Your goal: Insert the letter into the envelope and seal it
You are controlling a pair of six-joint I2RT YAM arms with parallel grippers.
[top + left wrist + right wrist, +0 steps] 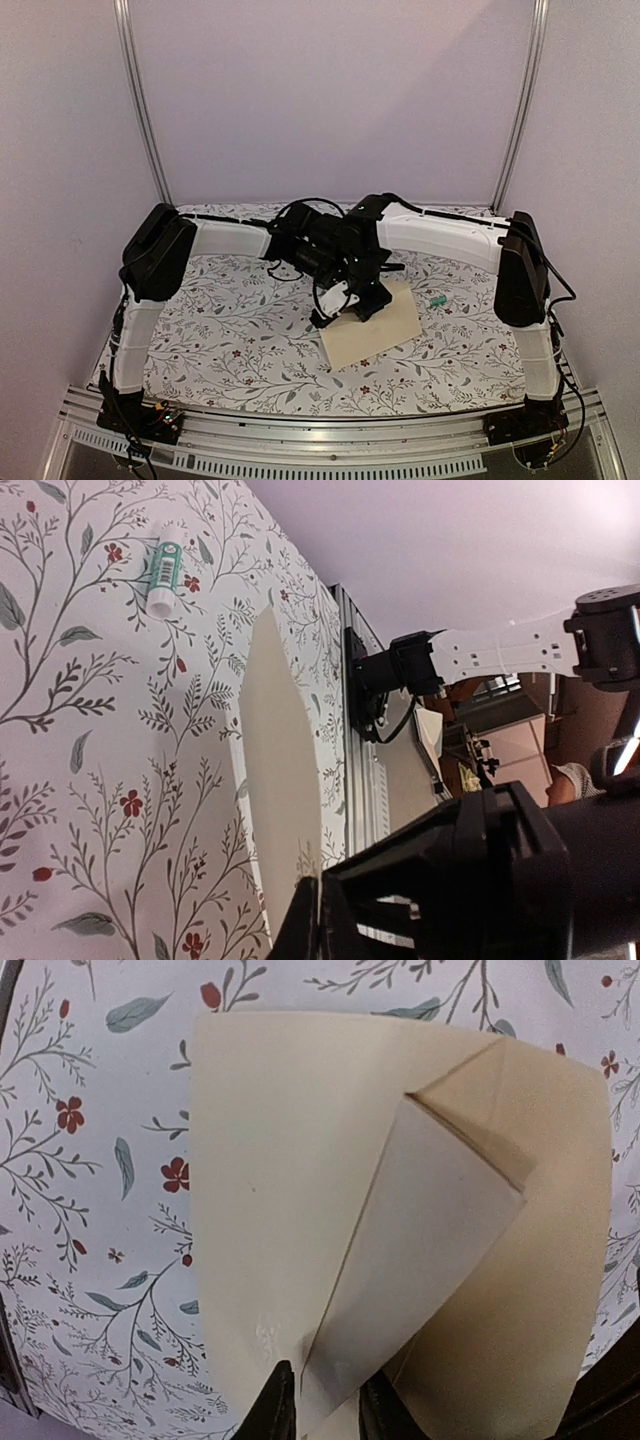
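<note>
Right gripper [328, 1415] fingers slightly apart, with the raised flap [430, 1240] of the envelope [270, 1160] running between them. Envelope body is held up above the floral table [100, 1210], directly ahead of the fingertips. Left gripper [312, 920] fingers together, tips at the envelope's edge. Glue stick [165, 570] well ahead of it.
</note>
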